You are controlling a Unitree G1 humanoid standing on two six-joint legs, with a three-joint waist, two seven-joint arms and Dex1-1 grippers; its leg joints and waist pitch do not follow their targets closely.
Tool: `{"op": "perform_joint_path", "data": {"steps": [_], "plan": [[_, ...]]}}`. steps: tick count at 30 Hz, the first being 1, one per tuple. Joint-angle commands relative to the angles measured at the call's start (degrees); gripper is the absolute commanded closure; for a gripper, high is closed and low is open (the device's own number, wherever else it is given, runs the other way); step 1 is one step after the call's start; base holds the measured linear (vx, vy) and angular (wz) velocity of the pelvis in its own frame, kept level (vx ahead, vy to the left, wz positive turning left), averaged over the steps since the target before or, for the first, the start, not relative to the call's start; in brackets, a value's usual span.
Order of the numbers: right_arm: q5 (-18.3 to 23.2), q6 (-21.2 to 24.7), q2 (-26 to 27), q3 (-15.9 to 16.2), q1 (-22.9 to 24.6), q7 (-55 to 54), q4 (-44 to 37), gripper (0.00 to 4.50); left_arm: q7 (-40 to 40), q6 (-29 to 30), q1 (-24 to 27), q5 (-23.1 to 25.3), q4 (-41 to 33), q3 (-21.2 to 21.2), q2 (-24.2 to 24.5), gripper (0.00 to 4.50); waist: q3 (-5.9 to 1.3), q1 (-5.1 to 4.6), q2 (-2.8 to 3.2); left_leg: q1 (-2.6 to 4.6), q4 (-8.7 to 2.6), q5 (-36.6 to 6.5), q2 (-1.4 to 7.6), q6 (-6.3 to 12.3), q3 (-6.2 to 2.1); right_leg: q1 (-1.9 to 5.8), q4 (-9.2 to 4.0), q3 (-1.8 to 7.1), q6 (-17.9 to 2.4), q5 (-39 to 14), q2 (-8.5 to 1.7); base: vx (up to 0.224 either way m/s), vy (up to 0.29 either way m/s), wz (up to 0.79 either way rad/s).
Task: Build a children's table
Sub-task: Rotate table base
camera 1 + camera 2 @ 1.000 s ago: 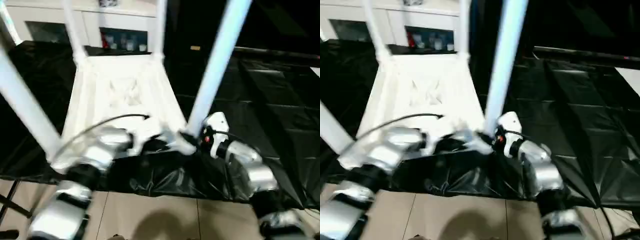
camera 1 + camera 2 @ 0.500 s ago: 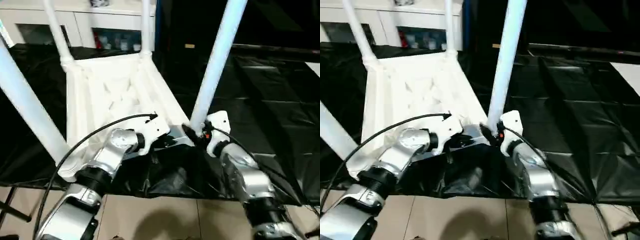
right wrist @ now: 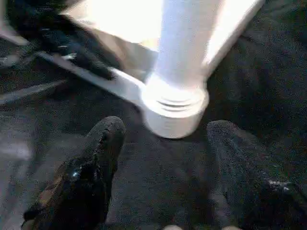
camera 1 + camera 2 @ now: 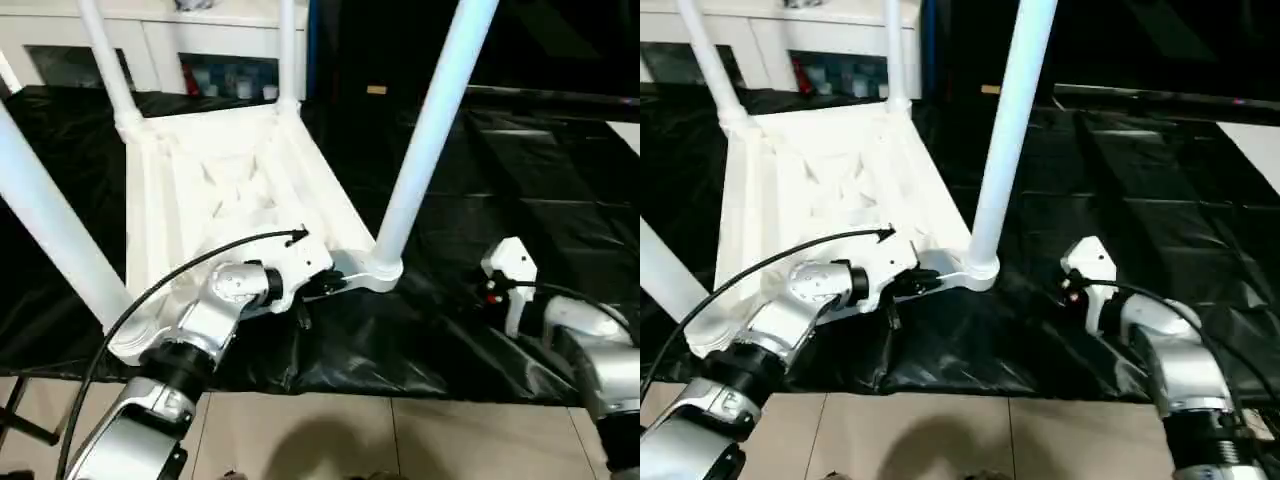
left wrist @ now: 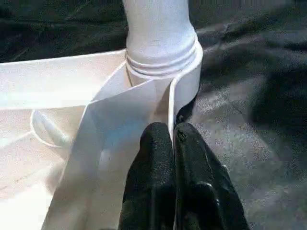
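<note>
The children's table lies upside down on the black-draped table, its white legs standing up. The near right leg sits in its round corner socket. My left gripper is shut on the thin rim of the tabletop right beside that socket, with the rim pinched between both fingers. My right gripper is open, fingers spread wide and empty. It hovers over the black cloth a short way to the right of the socket, apart from it.
The black-draped table stretches to the right and back. A white glass-door cabinet stands behind. The draped table's front edge drops to the tiled floor. A black cable arcs over my left forearm.
My right gripper has opened, left the base of the near right leg and drawn back to the right. My left gripper has stayed shut on the rim.
</note>
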Motion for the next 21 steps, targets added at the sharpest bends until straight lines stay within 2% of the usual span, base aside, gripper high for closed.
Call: {"op": "perform_joint_path", "data": {"steps": [1,3,4,5,6,7,8,9,10,12,13,16,17,18,19,20,21], "plan": [[1.74,1.35,-0.27,1.59,0.04,1.65,-2.41,1.33,-3.5,4.65,1.45,-6.41,-6.52,3.23,0.33,3.94,-3.65,0.66,-0.81,-0.09,-3.48,-7.46,3.73,6.23,-1.93,3.2,-5.01,3.16,-10.0,-17.03,-5.62,0.0,0.0,0.0],[2.05,1.33,0.14,2.16,-0.24,1.63,-2.87,1.33,-5.48,8.15,2.46,-8.79,-10.39,3.98,0.87,3.91,-3.97,0.76,-0.67,0.32,-3.21,-5.37,3.95,6.59,-1.67,2.83,-4.24,3.3,-13.27,-9.75,-5.35,0.0,0.0,0.0],[2.27,1.91,1.29,2.91,-1.02,2.0,-2.95,1.33,-8.48,12.11,3.94,-11.92,-15.82,4.36,2.78,3.73,-3.97,0.7,-0.93,0.13,-3.2,-4.01,3.91,7.51,-1.61,2.88,-3.7,3.28,-14.32,-5.95,-5.1,0.0,0.0,0.0],[2.19,2.19,2.06,3.68,-1.67,2.25,-2.89,1.33,-10.88,15.07,5.04,-14.29,-19.79,4.67,4.49,3.73,-4.1,0.89,-0.7,0.24,-3.22,-3.3,4.14,7.52,-1.8,3.01,-3.19,3.26,-15.17,-4.57,-5.46,0.0,0.0,0.0],[2.21,2.36,2.7,4.41,-2.21,2.78,-2.71,1.33,-12.56,18.42,5.93,-16.41,-23.1,5.2,6.17,3.64,-3.85,0.64,-0.8,-0.16,-3.28,-2.58,3.99,8.13,-1.67,3.03,-3.21,3.25,-15.6,-3.6,-5.35,0.0,0.0,0.0],[2.22,2.43,3.03,4.86,-2.51,3.12,-2.59,1.33,-13.44,20.45,6.42,-17.62,-24.94,5.56,7.18,3.58,-3.86,0.72,-0.62,0.2,-3.2,-3.06,4.04,7.93,-1.59,2.87,-3.14,3.29,-15.89,-3.75,-5.41,0.0,0.0,0.0],[2.22,2.43,3.03,4.86,-2.51,3.12,-2.59,1.33,-13.44,20.45,6.42,-17.62,-24.94,5.56,7.18,3.51,-3.68,0.63,-0.59,0.22,-3.22,-3.77,3.9,7.81,-1.48,2.85,-3.42,3.3,-15.9,-4.93,-5.26,0.0,0.0,0.0],[1.93,2.29,3.5,5.31,-2.99,3.2,-2.05,1.33,-15.0,21.95,7.24,-18.59,-26.99,5.48,8.88,3.4,-3.61,0.76,-0.44,0.51,-3.23,-4.85,3.9,7.08,-1.4,2.74,-3.66,3.32,-15.43,-6.68,-5.17,0.0,0.0,0.0],[1.5,2.05,4.09,5.85,-3.62,3.27,-1.38,1.33,-16.41,23.68,8.26,-19.18,-28.88,5.37,11.01,3.3,-3.61,0.76,-0.44,0.51,-3.23,-4.85,3.9,7.08,-1.4,2.74,-3.66,3.32,-15.43,-6.68,-5.17,0.0,0.0,0.0],[0.83,1.56,5.25,6.6,-4.87,3.16,-0.05,1.33,-18.8,25.69,10.39,-19.54,-31.61,5.04,15.02,3.24,-3.33,0.54,-0.57,0.57,-3.59,-7.03,3.89,4.94,-1.6,2.69,-3.85,3.35,-13.57,-11.75,-5.12,0.0,0.0,0.0],[0.58,1.37,5.86,6.83,-5.64,2.48,0.81,1.33,-19.67,27.02,11.79,-19.97,-33.2,5.39,16.92,2.95,-3.39,0.47,-0.32,0.7,-3.65,-7.31,3.89,4.0,-1.65,2.61,-3.82,3.37,-13.29,-12.32,-5.12,0.0,0.0,0.0],[-1.18,-0.75,7.56,6.8,-8.13,-1.12,4.59,1.33,-19.76,29.25,15.52,-20.47,-36.51,7.41,20.25,2.81,-3.24,0.15,-0.31,0.75,-3.77,-7.73,3.7,2.78,-1.52,2.56,-4.06,3.49,-12.67,-12.69,-4.9,0.0,0.0,0.0],[-4.02,-3.03,9.39,5.52,-11.59,-8.26,10.55,1.33,-18.61,32.18,19.73,-21.82,-40.41,10.64,22.77,2.63,-3.48,0.12,-0.21,0.93,-3.68,-7.26,3.98,1.98,-1.58,2.44,-3.56,3.52,-13.34,-11.61,-5.24,0.0,0.0,0.0],[-4.14,-3.08,9.46,5.47,-11.73,-8.56,10.78,1.33,-18.58,32.27,19.9,-21.88,-40.55,10.77,22.86,2.63,-3.01,-0.67,-0.51,0.0,-4.17,-7.9,3.61,1.41,-1.81,2.78,-3.75,3.37,-13.28,-13.67,-5.09,0.0,0.0,0.0],[-4.89,-3.3,9.86,5.08,-12.66,-10.71,12.41,1.33,-18.37,33.01,21.05,-22.41,-41.55,11.65,23.51,2.51,-3.13,-0.45,-0.3,0.51,-4.05,-8.78,3.63,0.88,-1.75,2.59,-4.0,3.33,-12.85,-15.34,-5.07,0.0,0.0,0.0],[-5.99,-4.76,10.23,4.75,-13.89,-13.83,14.79,1.33,-18.16,34.21,23.17,-23.47,-43.04,13.29,24.5,2.35,-3.08,-0.36,-0.13,1.38,-3.66,-9.86,3.56,0.34,-1.34,1.86,-4.29,3.65,-12.66,-15.99,-4.92,0.0,0.0,0.0],[-6.67,-5.78,10.39,4.62,-14.6,-15.74,16.21,1.33,-18.0,35.01,24.49,-24.18,-43.99,14.3,25.09,2.35,-2.89,-0.45,-0.16,1.02,-3.89,-10.36,3.53,0.05,-1.44,2.14,-4.3,3.65,-12.61,-16.36,-4.84,0.0,0.0,0.0]]}}
